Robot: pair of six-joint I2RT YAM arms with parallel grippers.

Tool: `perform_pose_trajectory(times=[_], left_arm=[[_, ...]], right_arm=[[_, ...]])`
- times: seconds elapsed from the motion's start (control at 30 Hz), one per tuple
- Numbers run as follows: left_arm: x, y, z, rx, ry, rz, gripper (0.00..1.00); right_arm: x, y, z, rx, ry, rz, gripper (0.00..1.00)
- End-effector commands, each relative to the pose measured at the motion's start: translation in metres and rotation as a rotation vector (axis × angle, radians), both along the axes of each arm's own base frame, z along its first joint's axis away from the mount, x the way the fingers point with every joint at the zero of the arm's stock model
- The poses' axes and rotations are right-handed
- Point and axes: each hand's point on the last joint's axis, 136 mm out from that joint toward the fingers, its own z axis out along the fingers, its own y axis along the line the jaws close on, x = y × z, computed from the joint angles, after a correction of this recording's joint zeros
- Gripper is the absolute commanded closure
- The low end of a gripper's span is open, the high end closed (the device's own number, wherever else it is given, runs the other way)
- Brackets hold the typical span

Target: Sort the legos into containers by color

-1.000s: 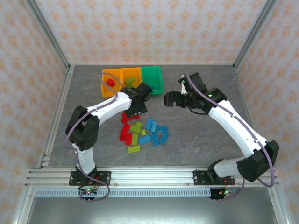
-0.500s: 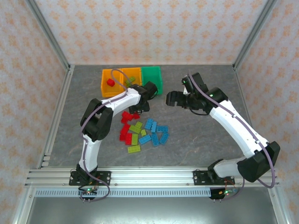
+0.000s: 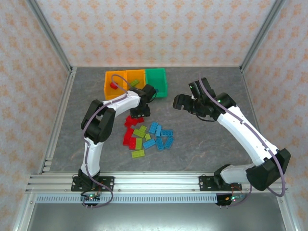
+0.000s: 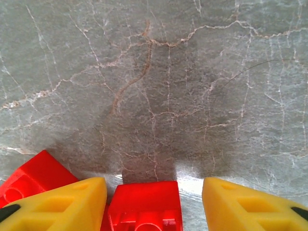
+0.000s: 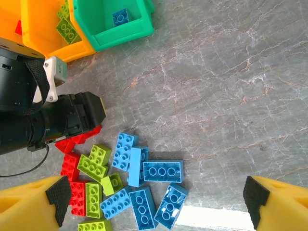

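Red (image 3: 129, 134), lime green (image 3: 139, 132) and light blue (image 3: 161, 137) legos lie in a loose pile mid-table. My left gripper (image 3: 138, 114) is down at the pile's far edge. In the left wrist view a red brick (image 4: 144, 207) sits between the yellow fingers (image 4: 72, 202). The left finger touches it, and a gap remains at the right finger. Another red brick (image 4: 36, 173) lies just left. My right gripper (image 3: 180, 102) hovers wide open right of the pile; the blue bricks (image 5: 162, 172) show between its fingers (image 5: 33, 204). The containers stand at the back: two orange (image 3: 108, 91) (image 3: 136, 73), one green (image 3: 156, 79).
The left orange bin holds a red brick (image 3: 114, 85). Green bricks (image 5: 67, 29) lie in the middle one, and a blue brick (image 5: 120, 17) in the green bin (image 5: 125, 36). Bare grey table stretches to the right of the pile. Metal frame posts border the table.
The left arm's elbow swung inward while its gripper stayed at the red bricks, and its jaws narrowed around one. The right gripper drifted slightly to the right, still open.
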Motion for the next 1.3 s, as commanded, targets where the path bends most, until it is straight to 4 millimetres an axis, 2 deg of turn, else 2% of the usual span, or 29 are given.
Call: perform_pose_trajectory(times=[0.0,0.17,0.3,0.37,0.47,0.53,0.67,0.8,0.9,1.0,1.07,1.17,1.27], left_arm=[[0.000,0.002,-0.014,0.001,0.027,-0.023,0.50],[-0.002,0.005,-0.019,0.002,0.053,-0.040,0.57],[-0.002,0.008,-0.014,-0.010,0.055,-0.039,0.69],[0.004,0.010,0.001,-0.036,0.023,-0.024,0.71],[0.021,0.025,0.036,-0.073,-0.062,0.021,0.73],[0.034,0.044,0.064,-0.086,-0.124,0.063,0.74],[0.072,0.102,0.123,-0.093,-0.271,0.188,0.75],[0.120,0.158,0.151,-0.092,-0.372,0.328,0.75],[0.159,0.180,0.158,-0.069,-0.447,0.368,0.76],[0.190,0.189,0.158,-0.044,-0.483,0.371,0.75],[0.203,0.191,0.156,-0.028,-0.491,0.363,0.74],[0.210,0.195,0.149,-0.009,-0.492,0.372,0.68],[0.210,0.191,0.141,-0.027,-0.472,0.350,0.58]], right_arm=[[0.000,-0.004,0.001,-0.022,-0.002,-0.033,0.05],[-0.003,-0.002,-0.003,-0.030,0.019,-0.028,0.05],[-0.012,0.012,-0.011,-0.016,0.053,0.040,0.05],[-0.017,0.022,-0.015,-0.010,0.070,0.087,0.05],[-0.020,0.028,-0.018,-0.013,0.084,0.114,0.05],[-0.017,0.029,-0.019,-0.012,0.080,0.103,0.05],[-0.009,0.029,-0.015,-0.002,0.049,0.061,0.04],[-0.002,0.024,-0.017,-0.024,0.033,0.025,0.03],[0.000,0.024,-0.019,-0.037,0.037,0.024,0.03],[0.001,0.024,-0.019,-0.053,0.044,0.026,0.03],[0.002,0.023,-0.019,-0.061,0.044,0.025,0.03],[0.003,0.021,-0.019,-0.074,0.042,0.017,0.03],[0.001,0.015,-0.024,-0.092,0.054,-0.007,0.03]])
